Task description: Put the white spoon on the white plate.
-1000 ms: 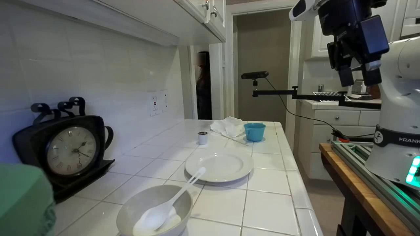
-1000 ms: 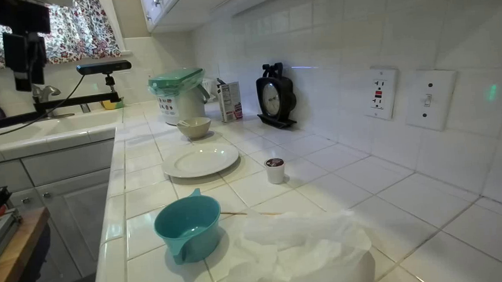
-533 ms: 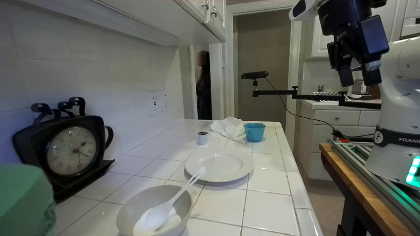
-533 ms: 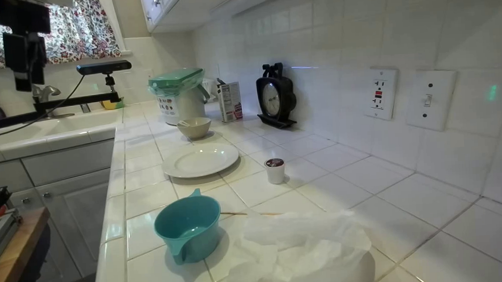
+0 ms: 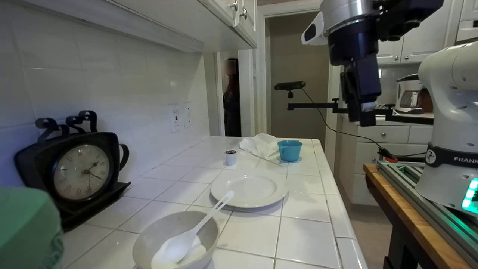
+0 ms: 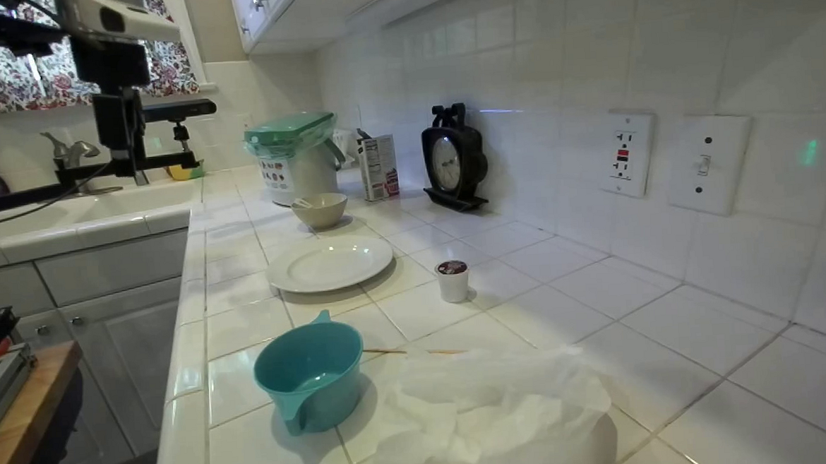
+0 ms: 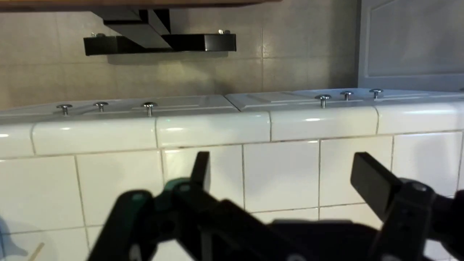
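The white spoon (image 5: 186, 239) leans in the deeper bowl (image 5: 143, 244), its bowl end down inside and its handle over the rim toward the plate. Its handle shows small in an exterior view (image 6: 303, 203), in the bowl (image 6: 328, 214). The white plate (image 5: 249, 188) lies flat on the tiled counter beside the bowl, with nothing on it; it also shows in an exterior view (image 6: 330, 263). My gripper (image 5: 362, 121) hangs high near the counter edge, away from spoon and plate. In the wrist view its fingers (image 7: 282, 168) are wide apart and empty; spoon and plate are out of view there.
A blue cup (image 6: 311, 379), crumpled paper (image 6: 500, 411), a thin stick (image 6: 412, 351) and a small pod (image 6: 453, 283) lie on the counter. A black clock (image 5: 80, 172) stands by the wall. A camera on a bar (image 5: 289, 86) sticks out near my gripper. Cabinets (image 5: 168, 22) hang above.
The arm stayed still between the earlier frames, then my gripper moved lower and out toward the counter and turned. The spoon, bowl and plate have not moved.
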Robot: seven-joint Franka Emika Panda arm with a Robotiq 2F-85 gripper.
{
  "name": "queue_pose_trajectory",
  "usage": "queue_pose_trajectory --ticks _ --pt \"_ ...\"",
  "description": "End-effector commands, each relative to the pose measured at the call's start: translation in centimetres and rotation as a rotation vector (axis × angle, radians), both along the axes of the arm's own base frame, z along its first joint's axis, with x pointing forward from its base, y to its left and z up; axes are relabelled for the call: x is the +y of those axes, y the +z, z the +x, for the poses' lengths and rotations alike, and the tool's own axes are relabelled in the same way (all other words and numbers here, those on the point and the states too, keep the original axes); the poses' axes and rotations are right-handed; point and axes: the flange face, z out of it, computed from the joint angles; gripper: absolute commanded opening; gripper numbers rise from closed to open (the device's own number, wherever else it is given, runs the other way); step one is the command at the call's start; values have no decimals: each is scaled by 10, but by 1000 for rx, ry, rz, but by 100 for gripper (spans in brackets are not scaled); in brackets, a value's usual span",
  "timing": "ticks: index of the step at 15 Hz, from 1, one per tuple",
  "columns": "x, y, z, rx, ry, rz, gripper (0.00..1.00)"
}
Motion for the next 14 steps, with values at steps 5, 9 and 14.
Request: queue_pose_trajectory --ticks 5,9,14 --pt "24 -32 68 -64 24 56 100" --pt "35 -47 99 -109 19 87 100" --pt "48 -67 134 -149 33 105 100"
